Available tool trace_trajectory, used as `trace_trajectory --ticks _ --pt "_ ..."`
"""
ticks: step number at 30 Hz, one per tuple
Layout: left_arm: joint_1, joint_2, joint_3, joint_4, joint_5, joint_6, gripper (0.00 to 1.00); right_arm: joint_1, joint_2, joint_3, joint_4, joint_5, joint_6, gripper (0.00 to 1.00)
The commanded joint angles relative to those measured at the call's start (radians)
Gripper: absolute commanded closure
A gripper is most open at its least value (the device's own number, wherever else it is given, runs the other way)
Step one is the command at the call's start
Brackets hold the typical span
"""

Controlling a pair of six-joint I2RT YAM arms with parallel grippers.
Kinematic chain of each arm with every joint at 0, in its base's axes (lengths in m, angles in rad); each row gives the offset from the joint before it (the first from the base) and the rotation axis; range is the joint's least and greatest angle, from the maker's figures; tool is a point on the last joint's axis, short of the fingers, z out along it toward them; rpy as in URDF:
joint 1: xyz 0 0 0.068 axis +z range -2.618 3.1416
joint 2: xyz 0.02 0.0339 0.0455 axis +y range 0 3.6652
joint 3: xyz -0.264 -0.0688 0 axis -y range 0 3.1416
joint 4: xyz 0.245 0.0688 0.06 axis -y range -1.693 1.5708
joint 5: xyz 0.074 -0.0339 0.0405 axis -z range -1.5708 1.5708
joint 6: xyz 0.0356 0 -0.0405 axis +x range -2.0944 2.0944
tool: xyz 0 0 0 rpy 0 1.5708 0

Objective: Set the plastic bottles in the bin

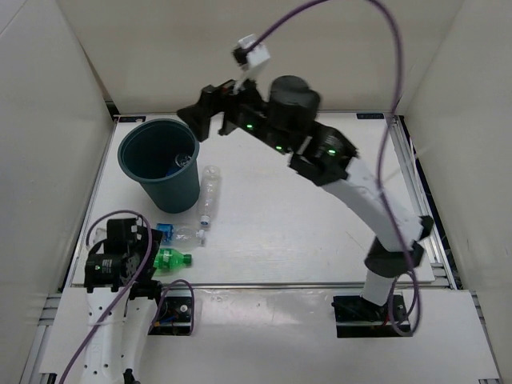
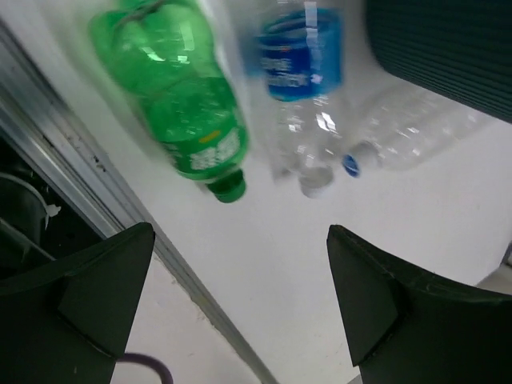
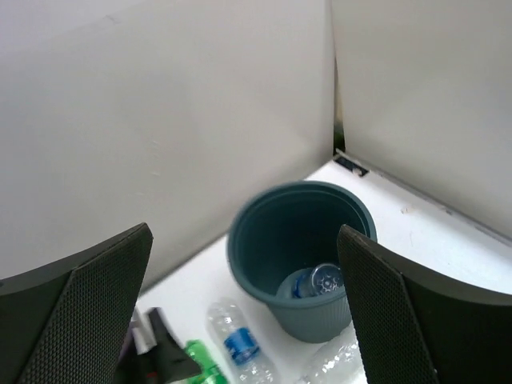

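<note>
The bin (image 1: 170,194) was found upright in the 10 o'clock part of the table (image 1: 304,240), as read from the top view. One clear bottle (image 1: 183,162), with some blue showing on it, was seen lying on the floor inside the bin.

Three bottles were found on the table outside the bin, all laid on their sides. The unlabelled clear bottle (image 1: 210,192) was located at 4 o'clock of the bin, just beside its wall, with the cap turned toward 6 o'clock. The blue-labelled bottle (image 1: 180,233) was located at 6 o'clock of the bin, near its base, with the cap turned toward 3 o'clock. The green bottle (image 1: 172,259) was located at 6 o'clock of the blue-labelled bottle, just beside it and near the table's front edge, with the cap also turned toward 3 o'clock.

The left gripper (image 2: 240,232) was held at 9 o'clock of the green and blue-labelled bottles. Its jaws were spread wide, nothing was gripped, and both fingers were seen apart from the bottles.

The right gripper (image 1: 204,120) was held at 2 o'clock of the bin, raised above rim level. Its jaws were likewise spread wide and nothing was held between them.

The table was enclosed by white walls (image 1: 48,120) at 9, 12 and 3 o'clock.
</note>
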Motion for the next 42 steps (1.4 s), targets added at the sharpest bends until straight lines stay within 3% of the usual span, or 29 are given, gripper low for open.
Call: trace_trajectory --ticks 1,7,12,18,24,27,30,32,35,37,38,39,42 --pt "-0.002 -0.032 -0.108 0.04 0.004 -0.229 0.0 0.031 -0.102 -0.042 -0.14 0.05 -0.007 0.0" --pt "-0.002 -0.018 -0.298 0.141 0.013 -0.381 0.04 0.077 -0.24 -0.14 -0.296 0.087 0.005 0.0" --pt "-0.002 0.12 -0.349 0.224 -0.008 -0.367 0.04 0.086 -0.343 -0.237 -0.358 0.108 0.043 0.0" --pt "0.008 0.288 -0.378 0.263 0.036 -0.377 0.12 0.086 -0.409 -0.292 -0.395 0.119 0.043 0.0" --pt "0.042 0.31 -0.363 0.258 0.038 -0.338 0.43 0.086 -0.418 -0.315 -0.395 0.165 0.01 0.0" --pt "0.042 0.276 -0.251 0.162 -0.007 -0.338 0.55 0.086 -0.418 -0.315 -0.395 0.201 -0.001 0.0" --pt "0.042 0.227 -0.092 0.018 -0.085 -0.352 0.56 0.086 -0.427 -0.337 -0.395 0.214 -0.001 0.0" --pt "0.042 0.204 0.085 -0.047 -0.154 -0.352 0.63 0.086 -0.427 -0.349 -0.395 0.214 -0.001 0.0" --pt "0.042 0.215 0.333 -0.078 -0.267 -0.325 0.63 0.086 -0.436 -0.358 -0.395 0.223 0.009 0.0" --pt "0.042 0.242 0.429 0.009 -0.317 -0.166 0.63 0.086 -0.437 -0.358 -0.395 0.223 0.009 0.0" --pt "0.042 0.277 0.485 0.133 -0.343 -0.1 0.63 0.086 -0.437 -0.358 -0.395 0.223 0.009 0.0" --pt "0.042 0.298 0.498 0.204 -0.343 0.032 0.62 0.086 -0.437 -0.358 -0.386 0.223 0.009 0.0" --pt "0.033 0.393 0.519 0.452 -0.343 0.222 0.62 0.086 -0.417 -0.358 -0.376 0.212 0.009 0.0"
